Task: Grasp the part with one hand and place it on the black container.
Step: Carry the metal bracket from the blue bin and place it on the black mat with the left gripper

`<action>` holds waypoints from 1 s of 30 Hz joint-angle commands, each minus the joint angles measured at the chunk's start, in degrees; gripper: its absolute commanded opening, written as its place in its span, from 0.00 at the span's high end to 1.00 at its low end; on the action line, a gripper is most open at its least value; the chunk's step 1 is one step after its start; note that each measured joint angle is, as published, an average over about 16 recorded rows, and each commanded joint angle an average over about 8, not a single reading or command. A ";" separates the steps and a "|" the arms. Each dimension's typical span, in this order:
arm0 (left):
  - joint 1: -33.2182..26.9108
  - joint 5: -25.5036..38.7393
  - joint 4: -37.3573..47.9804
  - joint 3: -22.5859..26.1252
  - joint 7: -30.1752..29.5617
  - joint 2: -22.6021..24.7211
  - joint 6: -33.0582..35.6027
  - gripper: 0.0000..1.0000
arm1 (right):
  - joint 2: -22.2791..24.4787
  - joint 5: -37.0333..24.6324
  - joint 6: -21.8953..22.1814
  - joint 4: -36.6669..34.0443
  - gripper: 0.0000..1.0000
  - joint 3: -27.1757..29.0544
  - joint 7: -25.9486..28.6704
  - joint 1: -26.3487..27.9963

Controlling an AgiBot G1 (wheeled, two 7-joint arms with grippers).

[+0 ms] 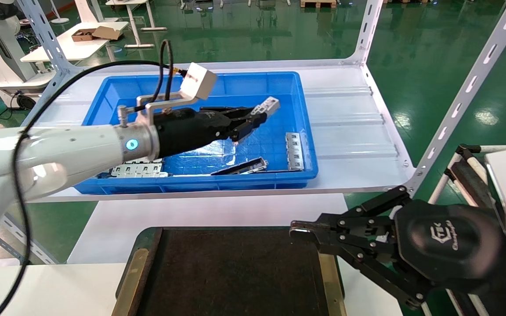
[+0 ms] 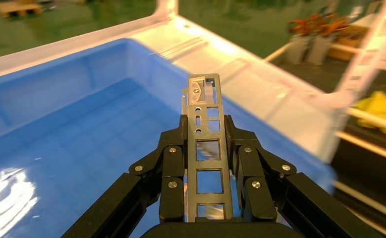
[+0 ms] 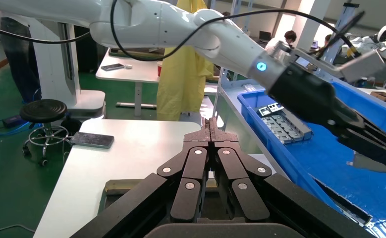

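Observation:
My left gripper is shut on the part, a narrow silver channel bar with rectangular cut-outs, and holds it up above the floor of the blue bin. In the left wrist view the part runs lengthwise between the closed fingers and sticks out past their tips. The black container, a flat dark tray with brass-coloured side strips, lies on the white table in front of the bin. My right gripper is shut and empty, over the tray's far right corner.
The bin holds a wide grey slotted plate at its right, a darker slim bar near the front wall, and more grey plates at the front left. White slotted shelf posts rise at the corners.

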 commanded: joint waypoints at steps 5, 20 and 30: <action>2.55 -2.82 -8.59 -1.70 0.91 -5.32 4.06 1.00 | 0.00 0.00 0.00 0.00 1.00 0.00 0.00 0.00; 14.41 -7.37 -37.60 -2.35 -4.47 -22.33 4.54 1.00 | 0.00 0.01 0.01 0.00 1.00 -0.01 -0.01 0.00; 24.15 -7.97 -40.89 0.66 -6.60 -26.15 1.13 1.00 | 0.01 0.01 0.01 0.00 1.00 -0.02 -0.01 0.01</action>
